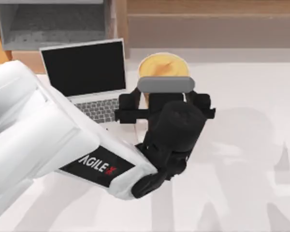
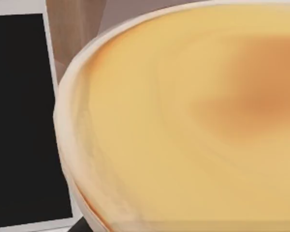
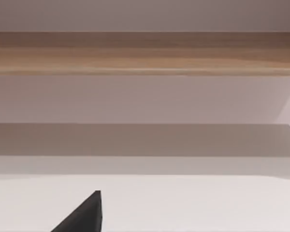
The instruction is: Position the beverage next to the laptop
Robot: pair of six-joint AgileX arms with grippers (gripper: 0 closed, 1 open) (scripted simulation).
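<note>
White-shelled, the left arm (image 1: 48, 145) crosses the top view to its black left gripper (image 1: 163, 99), which hangs over the beverage (image 1: 162, 65); that container stands just right of the laptop (image 1: 87, 77) on the table (image 1: 251, 145), and whether the fingers grip it cannot be told. From the left wrist, the beverage's (image 2: 183, 125) round orange-yellow top sits close beside the laptop's (image 2: 19, 121) black screen. From the right wrist, a dark wedge (image 3: 84, 215) lies over pale table (image 3: 193, 203).

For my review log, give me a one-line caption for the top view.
Left arm's gripper at the orange-yellow beverage, just right of the open laptop on the white table.
</note>
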